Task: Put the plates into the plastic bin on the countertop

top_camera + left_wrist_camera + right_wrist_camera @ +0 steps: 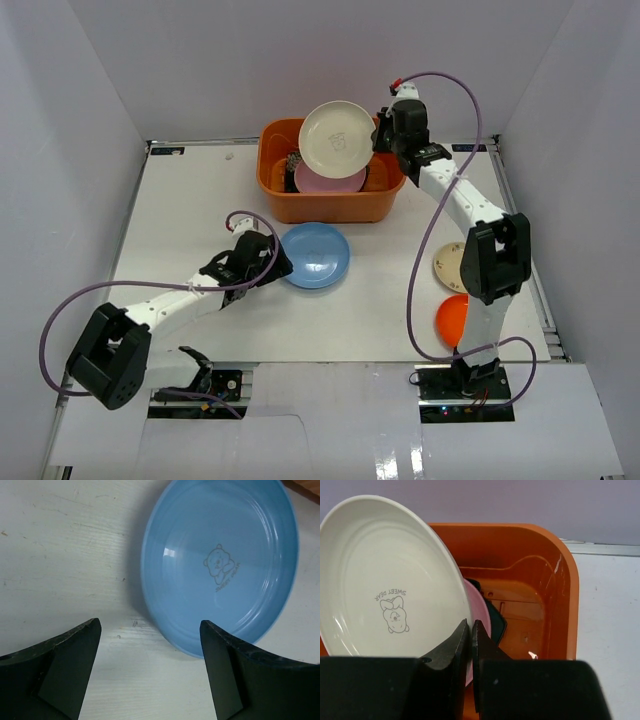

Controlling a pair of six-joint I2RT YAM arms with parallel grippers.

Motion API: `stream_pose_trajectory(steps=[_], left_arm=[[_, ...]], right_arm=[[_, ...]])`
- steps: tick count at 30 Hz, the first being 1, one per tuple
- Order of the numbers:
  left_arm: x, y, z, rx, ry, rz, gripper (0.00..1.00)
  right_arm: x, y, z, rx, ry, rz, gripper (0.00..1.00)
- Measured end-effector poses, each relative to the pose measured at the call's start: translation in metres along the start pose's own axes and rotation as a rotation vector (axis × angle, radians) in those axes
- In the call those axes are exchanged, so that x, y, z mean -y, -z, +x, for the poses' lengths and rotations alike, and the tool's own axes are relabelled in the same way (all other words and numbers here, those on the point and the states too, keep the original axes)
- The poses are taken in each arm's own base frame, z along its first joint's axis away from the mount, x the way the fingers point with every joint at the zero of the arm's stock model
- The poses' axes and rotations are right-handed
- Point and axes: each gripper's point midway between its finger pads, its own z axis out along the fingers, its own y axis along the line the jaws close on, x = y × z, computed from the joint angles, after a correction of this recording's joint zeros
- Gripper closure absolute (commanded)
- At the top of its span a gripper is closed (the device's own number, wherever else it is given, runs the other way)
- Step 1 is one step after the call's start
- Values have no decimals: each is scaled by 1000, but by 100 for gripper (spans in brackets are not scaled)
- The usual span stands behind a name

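Scuffed white countertop [190, 205], plain white walls [300, 60]

A flat white bench [180, 220] stands boxed in by plain white walls [70, 120] on three sides, evenly lit, its surface faintly scuffed.

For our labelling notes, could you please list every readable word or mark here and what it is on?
"SWEET BEAR": on the cream plate, upside down in the right wrist view.
Blue plate: small printed lettering, too blurred to read surely.
No other text shows.
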Motion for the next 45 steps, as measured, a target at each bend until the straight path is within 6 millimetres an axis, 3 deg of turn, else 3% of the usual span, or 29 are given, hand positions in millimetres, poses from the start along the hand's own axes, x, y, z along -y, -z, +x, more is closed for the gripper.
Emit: stream_pose_trajectory(steps=[4, 8, 11, 14, 19, 22, 23, 26, 30, 33, 34, 37, 39, 42, 45], left_arm=[[-6, -11, 5, -29, 3, -14, 14], [-14, -23, 16, -75, -5, -43, 18], [-12, -29, 17, -89, -12, -47, 20], [-8, -36, 15, -91, -19, -51, 25], [-10, -42, 15, -100, -30, -66, 73], [-8, -44, 11, -91, -28, -67, 96], [-5, -44, 8, -83, -23, -60, 100], [0, -43, 1, -73, -42, -51, 100], [-1, -35, 3, -97, -64, -45, 100], [10, -16, 3, -117, -95, 25, 100], [18, -6, 0, -112, -108, 69, 100], [58, 37, -20, -21, -157, 241, 100], [81, 65, -37, 40, -177, 336, 100], [114, 104, -78, 157, -171, 436, 100], [145, 127, -123, 244, -159, 460, 100]], right_arm=[[8, -27, 16, -49, 7, 23, 92], [13, -31, 35, -103, 17, 37, 65], [12, -31, 36, -106, 21, 35, 54], [11, -31, 36, -108, 21, 29, 50], [6, -31, 37, -113, 19, -2, 49], [0, -27, 33, -106, 17, -37, 47], [-1, -23, 32, -104, 16, -46, 47], [-11, 4, 18, -73, 13, -96, 46], [-26, 59, -21, 48, 2, -170, 43], [-34, 97, -50, 148, -1, -214, 42], [-36, 109, -58, 179, -1, -225, 47], [-36, 138, -72, 245, 1, -237, 65], [-31, 153, -73, 265, -1, -228, 88], [-19, 175, -73, 296, -14, -192, 92], [-9, 202, -87, 357, -10, -139, 92]])
